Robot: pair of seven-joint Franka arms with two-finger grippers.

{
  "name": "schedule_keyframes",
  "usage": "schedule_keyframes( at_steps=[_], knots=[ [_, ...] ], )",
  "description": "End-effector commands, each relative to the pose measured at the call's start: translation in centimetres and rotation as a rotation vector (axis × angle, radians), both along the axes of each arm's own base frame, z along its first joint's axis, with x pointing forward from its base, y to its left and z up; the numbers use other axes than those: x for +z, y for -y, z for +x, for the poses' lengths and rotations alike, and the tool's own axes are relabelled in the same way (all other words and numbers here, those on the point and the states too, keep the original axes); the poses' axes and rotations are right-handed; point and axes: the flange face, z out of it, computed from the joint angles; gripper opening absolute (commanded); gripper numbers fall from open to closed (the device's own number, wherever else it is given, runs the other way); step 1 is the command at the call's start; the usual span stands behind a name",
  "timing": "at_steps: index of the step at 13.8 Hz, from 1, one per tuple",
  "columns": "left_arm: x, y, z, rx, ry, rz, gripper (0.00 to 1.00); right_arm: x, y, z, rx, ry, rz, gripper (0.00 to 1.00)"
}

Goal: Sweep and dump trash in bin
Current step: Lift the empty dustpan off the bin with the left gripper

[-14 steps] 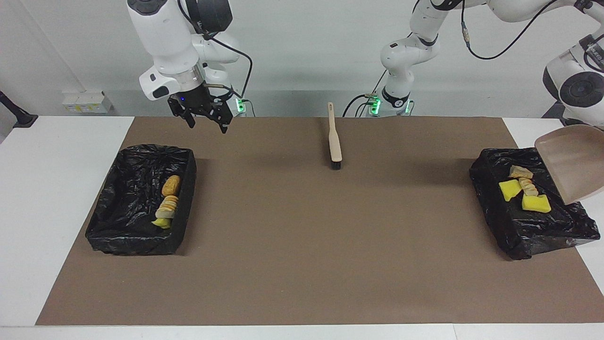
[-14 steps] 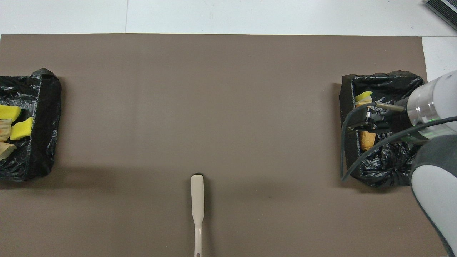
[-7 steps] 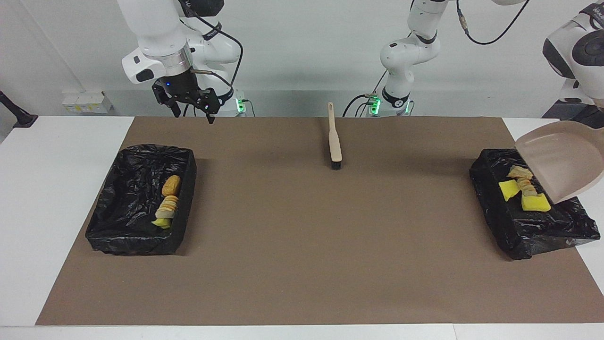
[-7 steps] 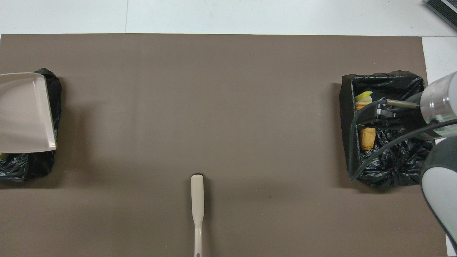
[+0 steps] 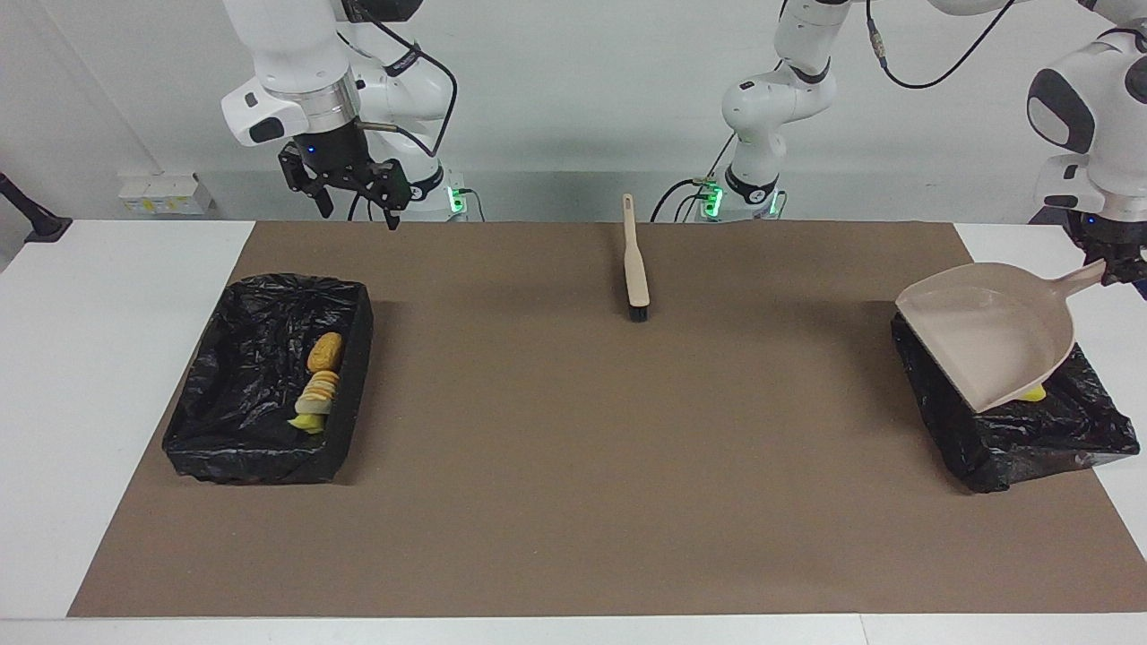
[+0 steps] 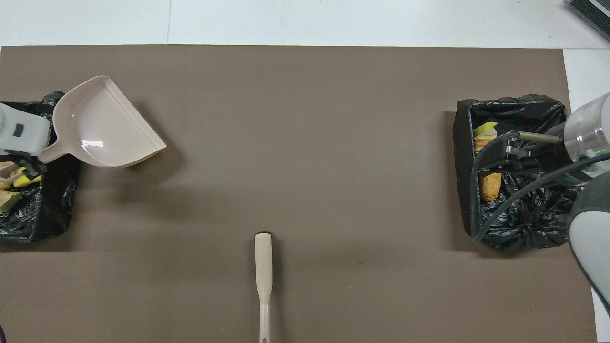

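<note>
The left gripper (image 5: 1114, 269) hangs in the air at the left arm's end of the table, its fingers pinched tight on the handle of the beige dustpan (image 5: 986, 336), which it holds level and empty above the black-lined bin (image 5: 1039, 439) there. The pan's wide mouth points toward the middle of the table and hides most of what lies in that bin from across the room; only a sliver of yellow sponge (image 5: 1034, 393) peeks out under its rim. From overhead, a few of those scraps (image 6: 12, 183) show in the bin beneath the gripper, yellow and pale tan. The right gripper (image 5: 349, 188) waits high up with its fingers spread wide and nothing between them, over the second bin (image 5: 260, 448). In that second bin lie more of the trash: an orange-brown lump (image 5: 324, 351), a pale tan foam piece (image 5: 317, 391) and a bit of yellow sponge (image 5: 306, 422), lined up along the wall toward the table's middle. The beige brush (image 5: 635, 262) lies flat on the brown mat (image 5: 573, 502) midway between the two bins, nearer to the robots than either, its handle pointing toward them and its dark bristles away.
</note>
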Motion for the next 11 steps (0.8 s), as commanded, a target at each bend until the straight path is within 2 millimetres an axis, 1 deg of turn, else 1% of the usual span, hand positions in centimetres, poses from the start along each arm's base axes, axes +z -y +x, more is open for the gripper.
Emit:
schedule_keyframes(
  at_steps=[1,2,4,6,8,9,11],
  knots=[
    [-1.7,5.7,-0.1,0.191,0.046,-0.038,0.00,0.3,0.4,0.3,0.030,-0.010,-0.012,1.00],
    [-2.8,7.7,-0.2,0.279,0.050,-0.064,0.00,0.3,0.2,0.3,0.035,-0.009,-0.015,1.00],
    [-3.7,13.6,-0.9,0.330,0.069,-0.079,0.00,0.5,0.6,0.4,0.026,-0.004,-0.010,1.00],
    [-4.7,18.8,-1.7,0.425,0.108,-0.143,0.00,0.6,0.1,0.3,0.032,0.008,0.001,1.00],
    [-6.1,23.5,-2.2,0.527,0.125,-0.190,0.00,0.7,0.6,0.5,0.021,0.019,0.011,1.00],
    [-6.4,26.0,-2.6,0.563,0.149,-0.206,0.00,0.6,0.7,0.4,0.019,0.016,0.012,1.00],
    [-7.3,30.2,-3.5,0.642,0.167,-0.249,0.00,0.4,0.7,0.3,0.032,0.011,0.014,1.00]
  ],
)
